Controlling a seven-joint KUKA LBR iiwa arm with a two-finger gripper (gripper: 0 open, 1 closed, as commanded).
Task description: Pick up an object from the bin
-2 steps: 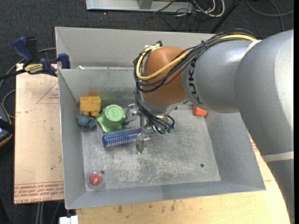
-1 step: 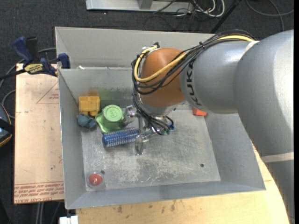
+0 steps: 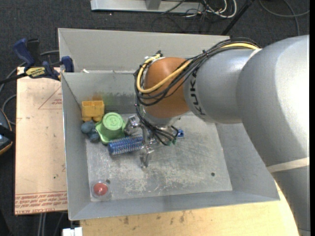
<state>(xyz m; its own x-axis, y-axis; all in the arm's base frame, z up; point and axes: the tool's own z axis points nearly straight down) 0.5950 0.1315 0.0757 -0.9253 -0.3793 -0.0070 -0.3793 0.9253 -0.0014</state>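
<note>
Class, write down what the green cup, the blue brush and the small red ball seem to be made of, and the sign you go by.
Green cup: likely moulded plastic, even matt colour, smooth rim. Blue brush: probably plastic, rows of stiff bristles in one colour. Red ball: perhaps rubber or plastic, a slight sheen; uncertain.

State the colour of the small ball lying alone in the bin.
The ball is red; camera view.

A blue bristled brush (image 3: 125, 145) (a comb, perhaps) lies flat near the middle, slanted slightly.
</note>
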